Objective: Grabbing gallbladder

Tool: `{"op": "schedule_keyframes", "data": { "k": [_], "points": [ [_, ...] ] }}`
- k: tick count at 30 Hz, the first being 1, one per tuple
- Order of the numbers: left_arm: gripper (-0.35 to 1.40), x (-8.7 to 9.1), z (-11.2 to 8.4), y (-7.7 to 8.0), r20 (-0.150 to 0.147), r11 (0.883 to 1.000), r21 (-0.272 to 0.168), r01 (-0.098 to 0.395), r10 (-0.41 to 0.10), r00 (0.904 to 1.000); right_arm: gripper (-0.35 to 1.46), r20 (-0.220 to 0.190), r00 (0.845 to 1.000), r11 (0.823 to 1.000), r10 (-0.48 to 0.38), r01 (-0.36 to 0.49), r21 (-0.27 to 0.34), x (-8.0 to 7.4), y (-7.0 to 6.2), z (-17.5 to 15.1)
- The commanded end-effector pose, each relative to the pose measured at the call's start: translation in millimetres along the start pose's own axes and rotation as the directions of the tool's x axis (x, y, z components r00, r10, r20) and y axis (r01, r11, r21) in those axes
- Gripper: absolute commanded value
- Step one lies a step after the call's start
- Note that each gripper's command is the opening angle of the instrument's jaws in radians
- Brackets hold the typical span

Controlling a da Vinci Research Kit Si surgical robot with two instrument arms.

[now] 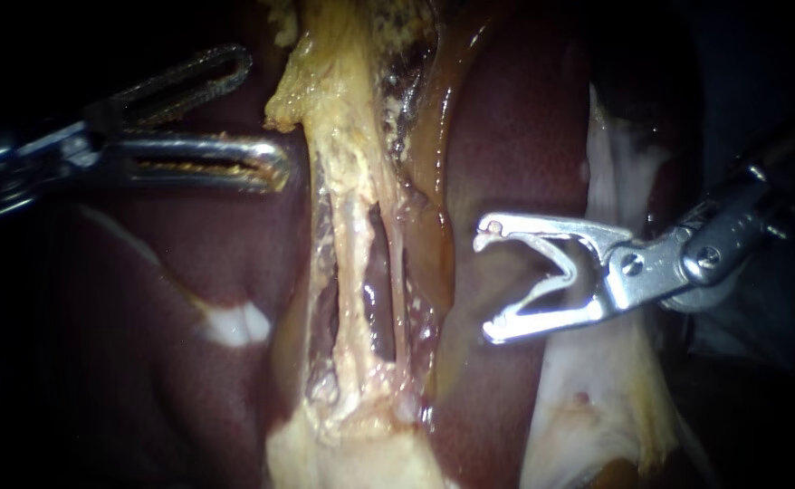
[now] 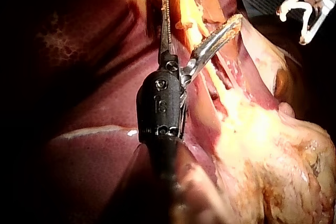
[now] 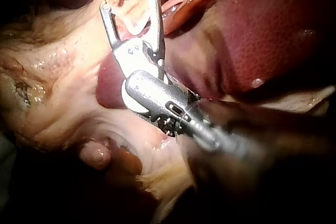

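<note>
Centrally, the gallbladder (image 1: 325,72) is, as best I can tell, the pale yellow, lumpy tissue at the top middle of the endoscope view, and nothing is gripping it. Its ragged left edge ends in a small yellow lobe. My left instrument (image 1: 264,116) sits just beside that lobe with its two long slotted jaws spread wide, one raised above the other. The lower jaw's tip is right at the tissue's edge, but I cannot tell whether it touches. In the left wrist view a strip of the same yellow tissue shows in the gap between these jaws, with neither of them closed onto it.

Below the gallbladder the yellow tissue narrows into two thin pale tubes (image 1: 354,272) running side by side down the middle, with dark gaps between and beside them. These merge into a broad mass of fatty tissue (image 1: 352,453) at the bottom. A glossy amber band (image 1: 434,181) runs along their right side. Dark red liver (image 1: 524,118) lies on both sides.

My right instrument (image 1: 488,285) comes in from the right, well apart from the gallbladder — its short hooked jaws stand open over the liver, near the amber band, holding an open, pale V-shaped clip. Beside its wrist a white membrane (image 1: 615,172) drapes over the liver's right edge.
</note>
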Motion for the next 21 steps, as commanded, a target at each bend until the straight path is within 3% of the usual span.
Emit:
{"op": "schedule_keyframes", "data": {
  "k": [1,9,12,15,18,20,21],
  "points": [
    [0.94,0.0,0.4,0.2,0.0,1.0,-0.003,0.008,-0.008,1.0,0.6,0.0,1.0,1.0,0.0,0.0,0.0,0.0,0.0,0.0],
    [0.86,0.3,2.8,1.2,0.004,0.997,-0.012,0.074,-0.074,0.9972,0.6,0.0,1.0,1.0,0.0,0.0,0.0,0.0,0.0,0.0],
    [0.74,0.4,3.0,1.6,-0.004,0.996,-0.016,0.085,-0.085,0.9964,0.6,0.0,1.0,1.0,0.0,0.0,0.0,0.0,0.0,0.0],
    [0.47,0.6,3.0,2.0,-0.017,0.995,-0.021,0.1,-0.1,0.9948,0.6,0.0,1.0,1.0,0.0,0.0,0.0,0.0,0.0,0.0],
    [-0.08,0.8,2.5,2.3,-0.042,0.993,-0.03,0.113,-0.115,0.9925,0.6,0.0,1.0,1.0,0.0,0.0,0.0,0.0,0.0,0.0],
    [-0.35,0.8,2.2,2.4,-0.058,0.99,-0.037,0.134,-0.136,0.989,0.6,0.0,1.0,1.0,0.0,0.0,0.0,0.0,0.0,0.0],
    [-0.35,0.8,2.0,2.4,-0.066,0.989,-0.041,0.145,-0.147,0.9869,0.6,0.0,1.0,1.0,0.0,0.0,0.0,0.0,0.0,0.0]
  ]
}}
